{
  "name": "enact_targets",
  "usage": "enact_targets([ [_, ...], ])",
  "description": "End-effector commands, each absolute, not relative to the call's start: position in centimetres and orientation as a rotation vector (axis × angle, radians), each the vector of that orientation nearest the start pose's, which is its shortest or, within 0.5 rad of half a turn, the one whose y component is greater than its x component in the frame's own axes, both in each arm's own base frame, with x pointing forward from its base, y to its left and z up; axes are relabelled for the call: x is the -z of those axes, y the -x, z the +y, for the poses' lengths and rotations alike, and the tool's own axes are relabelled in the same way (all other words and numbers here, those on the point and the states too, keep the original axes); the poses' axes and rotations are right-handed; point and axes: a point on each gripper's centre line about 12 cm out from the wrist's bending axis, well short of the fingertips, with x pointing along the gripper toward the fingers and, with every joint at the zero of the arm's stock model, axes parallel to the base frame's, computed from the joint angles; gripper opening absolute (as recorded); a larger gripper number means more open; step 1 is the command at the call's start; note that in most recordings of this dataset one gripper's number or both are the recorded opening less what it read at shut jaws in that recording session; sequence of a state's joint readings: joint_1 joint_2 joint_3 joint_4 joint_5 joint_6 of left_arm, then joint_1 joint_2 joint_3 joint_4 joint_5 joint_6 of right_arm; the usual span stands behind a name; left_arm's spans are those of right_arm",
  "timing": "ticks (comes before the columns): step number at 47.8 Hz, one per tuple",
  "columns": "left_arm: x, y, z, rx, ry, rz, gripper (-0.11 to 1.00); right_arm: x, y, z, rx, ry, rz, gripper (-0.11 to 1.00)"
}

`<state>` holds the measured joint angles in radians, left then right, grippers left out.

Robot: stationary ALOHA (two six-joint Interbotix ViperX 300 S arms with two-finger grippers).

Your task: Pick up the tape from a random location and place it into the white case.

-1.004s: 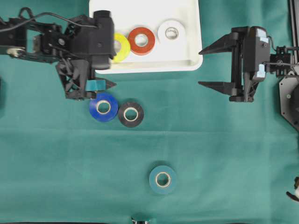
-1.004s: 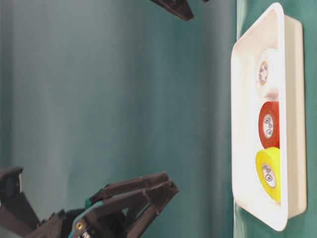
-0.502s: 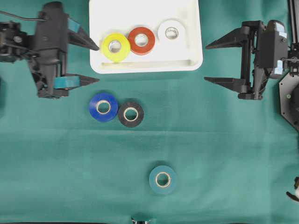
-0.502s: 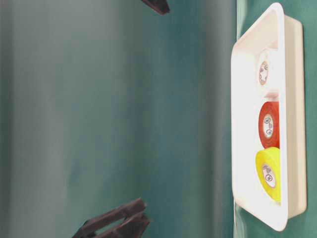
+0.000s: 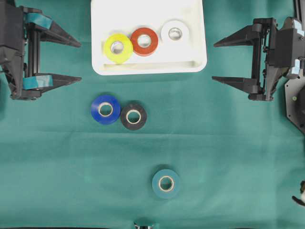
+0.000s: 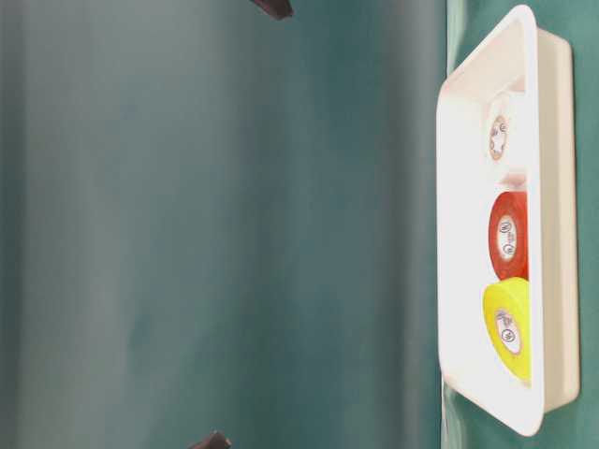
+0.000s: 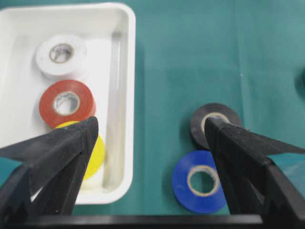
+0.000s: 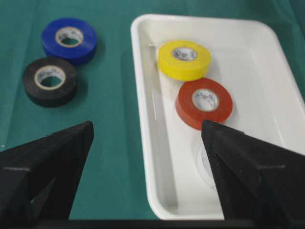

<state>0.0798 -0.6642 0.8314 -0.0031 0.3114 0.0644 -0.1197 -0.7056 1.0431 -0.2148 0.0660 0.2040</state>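
The white case [image 5: 143, 68] lies at the top middle and holds a yellow tape [image 5: 118, 47], a red tape [image 5: 144, 41] and a white tape [image 5: 175, 32]. On the green cloth below it lie a blue tape [image 5: 106, 109] touching a black tape [image 5: 133, 116], and a teal tape [image 5: 166, 183] further toward the front. My left gripper [image 5: 80, 62] hovers left of the case, open and empty. My right gripper [image 5: 214, 62] hovers right of the case, also open and empty. The left wrist view shows the blue tape [image 7: 183, 183] and black tape [image 7: 200, 125] beyond the open fingers.
Green cloth covers the whole table. The case's near rim [image 8: 143, 119] runs between my right gripper's fingers in the right wrist view. A dark robot base [image 5: 295, 102] stands at the right edge. In the table-level view the case [image 6: 468, 234] is at the right.
My left gripper has pulled back to the left, away from the case and off the yellow tape, which lies uncovered in the case. My right gripper has drawn slightly to the right.
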Motion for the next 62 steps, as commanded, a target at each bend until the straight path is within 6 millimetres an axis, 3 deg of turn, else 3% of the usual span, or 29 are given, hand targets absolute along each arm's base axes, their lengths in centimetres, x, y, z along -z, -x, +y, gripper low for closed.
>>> enact_targets([
  [1, -30.3, -26.0, 1.9, -0.058, -0.041, 0.437, 0.98, -25.6, -24.2, -3.1, 0.129, -0.008, 0.379, 0.88],
  [29, -29.6, -23.8, 1.4, -0.049, -0.043, 0.325, 0.98, -25.6, -24.0, -3.1, 0.129, -0.004, 0.378, 0.88],
  [62, -29.2, -23.8, 1.3, -0.045, -0.048, 0.273, 0.98, -25.9, -24.1, -3.0, 0.125, -0.005, 0.356, 0.88],
])
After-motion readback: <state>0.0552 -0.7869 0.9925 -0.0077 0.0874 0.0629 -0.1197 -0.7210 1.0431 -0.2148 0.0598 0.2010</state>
